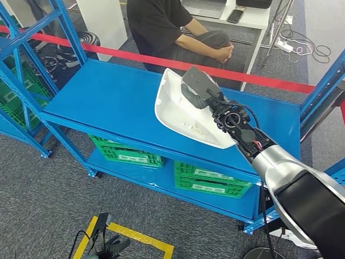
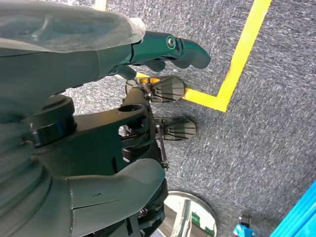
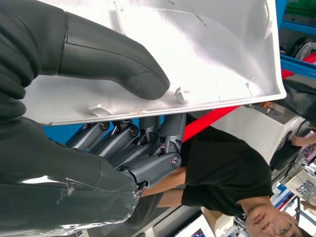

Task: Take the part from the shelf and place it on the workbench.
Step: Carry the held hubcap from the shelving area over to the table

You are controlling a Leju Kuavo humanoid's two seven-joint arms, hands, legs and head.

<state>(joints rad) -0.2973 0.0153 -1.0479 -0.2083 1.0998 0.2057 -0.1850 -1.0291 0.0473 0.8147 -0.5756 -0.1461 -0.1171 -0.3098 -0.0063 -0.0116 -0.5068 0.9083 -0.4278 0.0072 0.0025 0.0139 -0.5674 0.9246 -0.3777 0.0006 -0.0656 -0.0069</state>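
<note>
A robot test floor inside a workshop or lab is being shown. Blue steel shelving (image 1: 134, 102) is being used as industrial storage, with green plastic crates (image 1: 126, 152) being kept on its lower level. Grey carpet (image 1: 36, 199) is being marked out with yellow floor tape (image 1: 140, 237), and the work zone is being fenced off by a red barrier tape (image 1: 122, 51). Beyond it, a white table (image 1: 252, 19) with a laptop (image 1: 205, 6) is being occupied by a seated person (image 1: 171, 29), and cables (image 1: 301, 46) are being left trailing across the floor.
</note>
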